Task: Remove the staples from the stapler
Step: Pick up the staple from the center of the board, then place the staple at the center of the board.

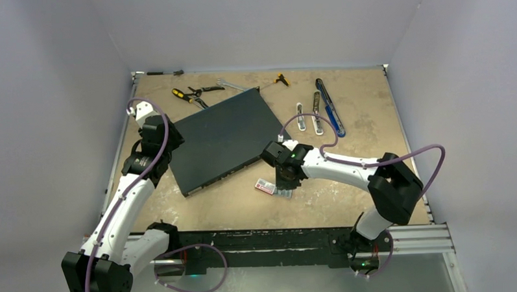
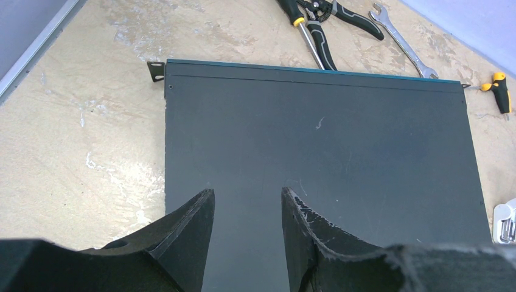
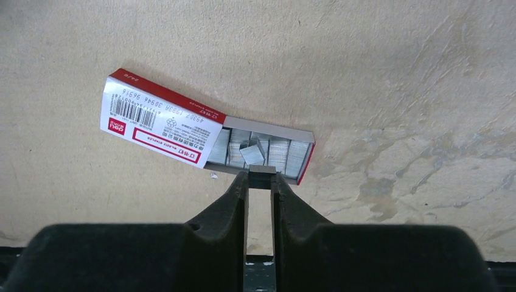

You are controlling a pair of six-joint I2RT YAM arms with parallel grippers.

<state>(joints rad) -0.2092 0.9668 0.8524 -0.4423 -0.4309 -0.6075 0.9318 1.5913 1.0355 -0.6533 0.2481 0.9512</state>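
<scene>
Right pincer [image 3: 260, 180] snug around staples [image 3: 261, 170]

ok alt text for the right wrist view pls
The right end effector pinches a short strip of staples at the near edge of a half-open red-and-white box. The box's tray holds more staple strips, and it lies on a mottled tan table.

Staples [image 3: 261, 176]: silvery-grey, as you see.
Box [image 3: 161, 125]: white, red borders, black barcode.
Tabletop [image 3: 377, 73]: mottled beige, pale streaks.
Panel [image 2: 316, 158]: charcoal; note the teal far edge.
Pliers [image 2: 359, 21]: black handles.
</scene>
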